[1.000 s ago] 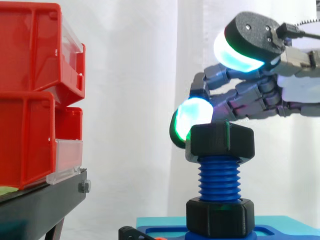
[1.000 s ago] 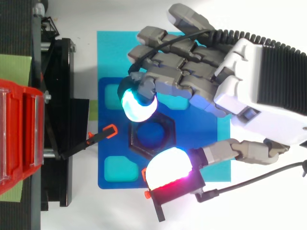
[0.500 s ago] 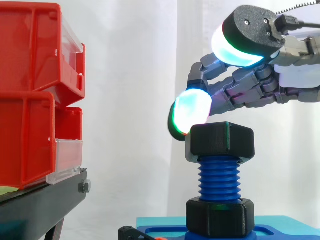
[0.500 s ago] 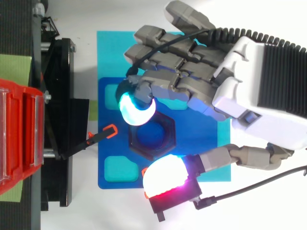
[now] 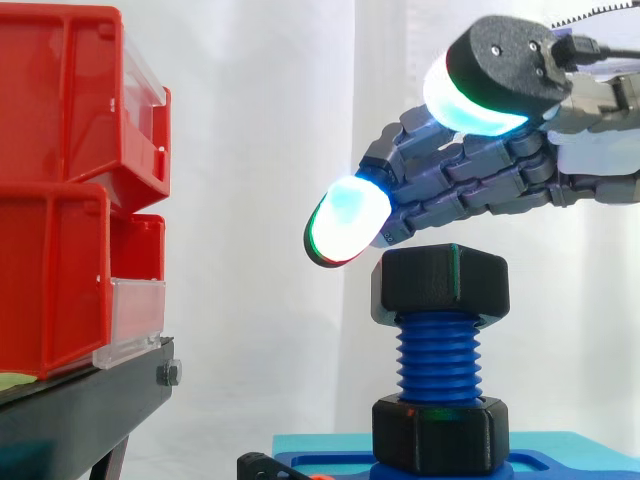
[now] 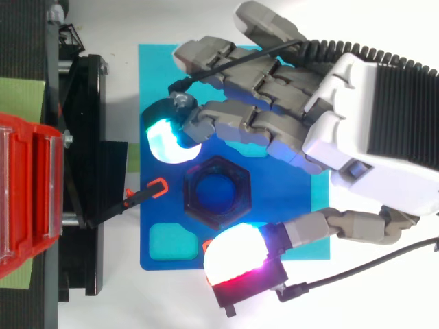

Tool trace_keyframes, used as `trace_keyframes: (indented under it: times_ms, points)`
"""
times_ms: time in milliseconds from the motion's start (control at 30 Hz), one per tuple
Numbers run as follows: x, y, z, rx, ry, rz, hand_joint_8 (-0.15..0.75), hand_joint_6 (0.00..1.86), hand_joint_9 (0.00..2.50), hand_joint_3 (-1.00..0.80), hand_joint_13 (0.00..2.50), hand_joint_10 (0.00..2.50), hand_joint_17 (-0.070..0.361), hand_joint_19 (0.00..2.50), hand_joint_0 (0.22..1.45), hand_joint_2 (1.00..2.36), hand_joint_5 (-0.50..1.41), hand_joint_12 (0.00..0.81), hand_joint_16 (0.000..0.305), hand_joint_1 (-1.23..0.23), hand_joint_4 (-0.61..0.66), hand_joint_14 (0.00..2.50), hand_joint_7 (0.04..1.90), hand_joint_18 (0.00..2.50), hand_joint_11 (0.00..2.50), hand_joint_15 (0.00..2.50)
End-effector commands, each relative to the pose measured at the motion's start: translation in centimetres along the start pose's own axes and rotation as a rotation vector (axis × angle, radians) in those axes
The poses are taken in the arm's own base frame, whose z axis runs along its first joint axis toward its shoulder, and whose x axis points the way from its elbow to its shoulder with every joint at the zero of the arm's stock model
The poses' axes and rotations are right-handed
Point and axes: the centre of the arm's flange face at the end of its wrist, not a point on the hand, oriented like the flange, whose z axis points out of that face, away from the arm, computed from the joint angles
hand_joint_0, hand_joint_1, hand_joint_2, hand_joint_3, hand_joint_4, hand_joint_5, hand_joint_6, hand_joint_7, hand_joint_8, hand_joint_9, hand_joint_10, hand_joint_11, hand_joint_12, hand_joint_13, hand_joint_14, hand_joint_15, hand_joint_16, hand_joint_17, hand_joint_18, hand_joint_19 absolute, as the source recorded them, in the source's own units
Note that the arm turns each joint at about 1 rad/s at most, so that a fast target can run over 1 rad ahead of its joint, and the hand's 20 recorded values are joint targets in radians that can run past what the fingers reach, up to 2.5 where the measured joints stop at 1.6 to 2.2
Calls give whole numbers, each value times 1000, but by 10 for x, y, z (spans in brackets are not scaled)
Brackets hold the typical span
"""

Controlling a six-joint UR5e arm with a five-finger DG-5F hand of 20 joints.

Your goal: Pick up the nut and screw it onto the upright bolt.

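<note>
A black hex nut [image 5: 441, 287] [image 6: 217, 192] sits on the top of the upright blue threaded bolt [image 5: 437, 362], with several threads bare below it. A second black nut [image 5: 441, 432] sits at the bolt's foot on the blue base [image 6: 288, 205]. My hand [image 5: 520, 180] [image 6: 357, 137] hovers just above the top nut, open, its fingers stretched out to the left and clear of it. One glowing fingertip [image 5: 342, 222] hangs left of and above the nut, and the thumb pad [image 6: 236, 258] hangs well above the nut's near side.
Stacked red bins [image 5: 75, 190] rest on a black stand [image 5: 90, 400] at the left. A small black clamp with orange tips [image 6: 140, 195] lies between the stand and the blue base. A teal mat [image 6: 233, 68] lies under the base.
The fingers have uncurled and stretched leftward off the top nut, which stays on the bolt. The hand has risen a little.
</note>
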Motion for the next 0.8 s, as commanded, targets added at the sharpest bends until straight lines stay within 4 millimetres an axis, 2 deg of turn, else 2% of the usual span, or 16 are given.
trace_keyframes:
  times_ms: [0,333,767]
  points:
    - [2,4,0,-11,-3,3,211,501,0,-500,0,0,108,0,446,1000,-224,341,48,-321,130,0,661,0,0,0]
    - [2,7,1,-29,-4,-24,170,502,0,-500,0,0,90,0,546,1000,-257,296,40,-643,101,0,753,0,0,0]
    - [2,2,-1,-21,17,-37,198,503,0,-500,0,0,94,0,526,1000,-251,309,42,-779,155,0,908,0,0,0]
